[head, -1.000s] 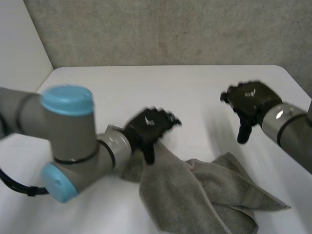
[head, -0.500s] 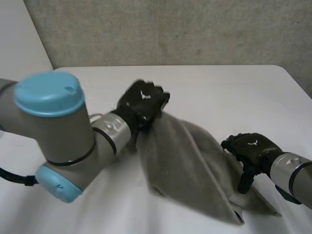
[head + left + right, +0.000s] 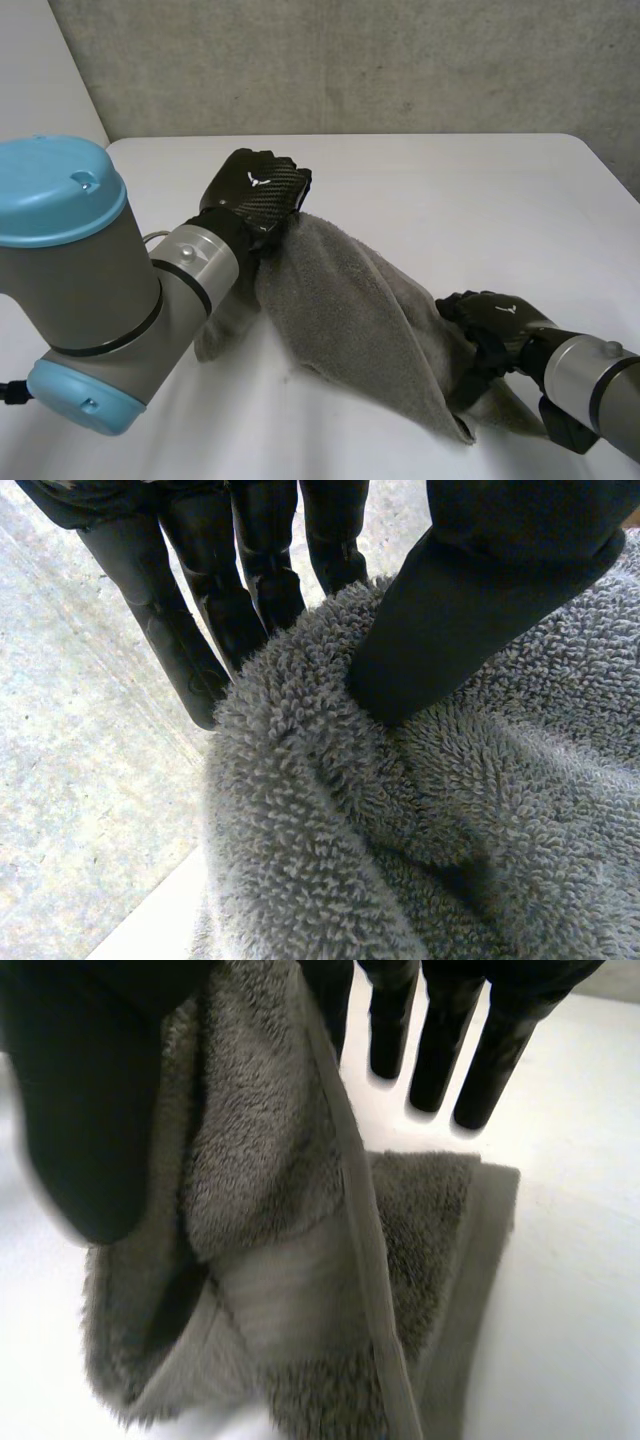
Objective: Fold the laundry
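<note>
A grey terry towel hangs stretched from the table's middle left down to the near right. My left hand holds its upper corner lifted off the table. In the left wrist view the thumb pinches the towel against the fingers. My right hand is at the towel's lower right end, near the table's front. There its fingers stand straight, and a hemmed edge of the towel runs between them and the thumb.
The white table spreads bare behind and to the right of the towel. A grey wall rises behind the table's far edge. My left arm bulks over the near left part of the table.
My left hand has closed on the towel's corner and drawn it up and back to the left, stretching the towel out. My right hand has come down from the back right to the towel's near end.
</note>
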Available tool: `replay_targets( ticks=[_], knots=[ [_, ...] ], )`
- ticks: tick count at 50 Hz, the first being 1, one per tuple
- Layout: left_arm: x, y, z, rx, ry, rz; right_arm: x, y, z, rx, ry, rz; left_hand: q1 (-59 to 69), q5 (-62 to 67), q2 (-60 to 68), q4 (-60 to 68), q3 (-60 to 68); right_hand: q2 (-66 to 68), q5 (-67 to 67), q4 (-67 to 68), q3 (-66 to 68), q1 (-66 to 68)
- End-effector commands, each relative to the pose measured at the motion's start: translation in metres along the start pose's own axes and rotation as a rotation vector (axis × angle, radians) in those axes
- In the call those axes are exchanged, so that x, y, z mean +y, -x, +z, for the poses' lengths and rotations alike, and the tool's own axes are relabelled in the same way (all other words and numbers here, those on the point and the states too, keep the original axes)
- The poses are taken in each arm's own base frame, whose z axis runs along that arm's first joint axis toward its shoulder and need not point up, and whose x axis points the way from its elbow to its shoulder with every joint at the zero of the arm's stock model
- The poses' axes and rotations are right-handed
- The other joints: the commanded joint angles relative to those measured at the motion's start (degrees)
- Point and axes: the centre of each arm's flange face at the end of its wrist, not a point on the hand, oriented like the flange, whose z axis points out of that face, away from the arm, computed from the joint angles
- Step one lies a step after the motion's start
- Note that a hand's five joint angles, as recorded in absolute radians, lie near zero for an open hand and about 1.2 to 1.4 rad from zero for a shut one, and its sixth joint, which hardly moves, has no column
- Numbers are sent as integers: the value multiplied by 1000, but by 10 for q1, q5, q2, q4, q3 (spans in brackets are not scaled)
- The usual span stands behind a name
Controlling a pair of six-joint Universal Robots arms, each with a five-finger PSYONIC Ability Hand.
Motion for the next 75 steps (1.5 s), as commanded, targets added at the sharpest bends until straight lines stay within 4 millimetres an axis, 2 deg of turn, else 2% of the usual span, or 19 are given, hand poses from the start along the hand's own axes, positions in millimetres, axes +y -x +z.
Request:
replay_targets(
  ticks=[1, 4, 6, 7, 9, 10, 14, 17, 23, 25, 28, 31, 35, 36, 41, 50, 55, 67, 75],
  knots=[
    [-5, 4, -10, -7, -13, 11, -17, -8, 31, 19, -171, -109, 152, 123, 105, 103, 109, 664, 659, 664, 669, 676],
    [-7, 6, -9, -15, -25, 13, -34, -11, 35, 36, -242, -191, 152, 123, 105, 103, 109, 664, 659, 664, 669, 676],
    [-15, 27, 3, -77, -68, 17, -79, -17, 36, 99, -404, -371, 152, 123, 105, 103, 109, 664, 659, 664, 669, 676],
    [-15, 27, 3, -77, -69, 17, -79, -17, 36, 100, -405, -372, 152, 123, 105, 103, 109, 664, 659, 664, 669, 676],
    [-37, 57, 19, -167, -159, 33, -137, -20, 29, 197, -633, -473, 152, 123, 105, 103, 109, 664, 659, 664, 669, 676],
    [-37, 58, 19, -167, -160, 33, -137, -20, 29, 198, -634, -473, 152, 123, 105, 103, 109, 664, 659, 664, 669, 676],
    [-78, 81, 29, -238, -318, 34, -205, -25, 9, 339, -951, -487, 152, 123, 105, 103, 109, 664, 659, 664, 669, 676],
    [-94, 85, 28, -259, -391, 37, -221, -15, 4, 343, -1051, -493, 152, 123, 105, 103, 109, 664, 659, 664, 669, 676],
    [-81, 76, 20, -254, -375, 28, -204, 8, 22, 275, -1001, -500, 152, 123, 105, 103, 109, 664, 659, 664, 669, 676],
    [-41, 58, 13, -206, -258, 21, -185, 12, 33, 241, -918, -493, 152, 123, 105, 103, 109, 664, 659, 664, 669, 676],
    [-16, 48, 8, -177, -185, 14, -173, 13, 38, 220, -865, -490, 152, 123, 105, 103, 109, 664, 659, 664, 669, 676],
    [54, 16, -20, -89, 46, -6, -141, 11, 54, 186, -728, -484, 42, 13, -6, -7, -2, 664, 659, 664, 669, 676],
    [83, -1, -40, -42, 158, -15, -125, 9, 65, 173, -663, -479, -113, -142, -161, -162, -157, 664, 659, 664, 669, 676],
    [91, -10, -49, -14, 193, -17, -120, 10, 66, 166, -636, -482, -241, -270, -289, -291, -285, 664, 659, 664, 669, 676],
    [86, -24, -65, 20, 216, -6, -116, 11, 63, 156, -597, -488, -411, -440, -459, -460, -454, 664, 659, 664, 669, 676],
    [-15, 22, -66, -145, -103, 1, -130, 22, 36, 121, -656, -511, -477, -506, -524, -526, -520, 664, 659, 664, 669, 676],
    [-30, 48, -51, -215, -143, -44, -134, 28, 21, 92, -690, -530, -475, -504, -523, -524, -518, 664, 659, 664, 669, 676],
    [27, 34, 27, 14, 39, -281, -162, 42, -28, 51, -889, -602, -465, -494, -513, -514, -508, 664, 659, 664, 669, 676],
    [32, 18, 50, 244, 109, -489, -180, 48, -53, 52, -996, -636, -451, -480, -499, -501, -495, 664, 659, 664, 669, 676]
  ],
)
